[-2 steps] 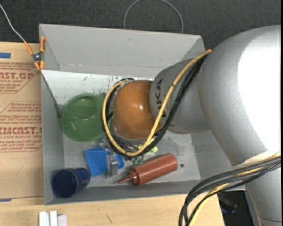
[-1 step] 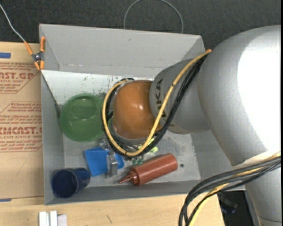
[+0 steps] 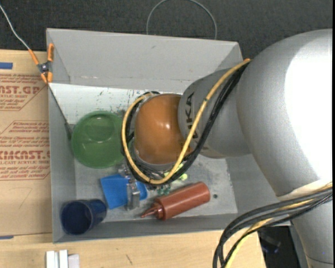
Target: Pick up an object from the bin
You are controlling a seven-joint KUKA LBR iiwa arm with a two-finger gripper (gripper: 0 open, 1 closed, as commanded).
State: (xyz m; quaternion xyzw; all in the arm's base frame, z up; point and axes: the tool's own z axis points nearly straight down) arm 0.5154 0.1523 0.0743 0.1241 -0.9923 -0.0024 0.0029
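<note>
Risk sits at the front of the grey metal bin (image 3: pixel 139 54): my gripper (image 3: pixel 135 193) is low, touching or just beside the blue flat plastic piece (image 3: pixel 113 190), with the red-brown plastic squeeze bottle (image 3: pixel 181 201) close on its other side. My orange wrist cover (image 3: pixel 159 127) hides its opening, so I cannot tell wide from narrow. A close here could catch both, or push the bottle away. The green plastic bowl (image 3: pixel 97 138) nearby could be knocked on lifting.

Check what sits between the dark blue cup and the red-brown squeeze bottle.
In the camera view, a light blue flat block lies between the dark blue cup and the red-brown squeeze bottle, with the gripper at its right edge.
</note>
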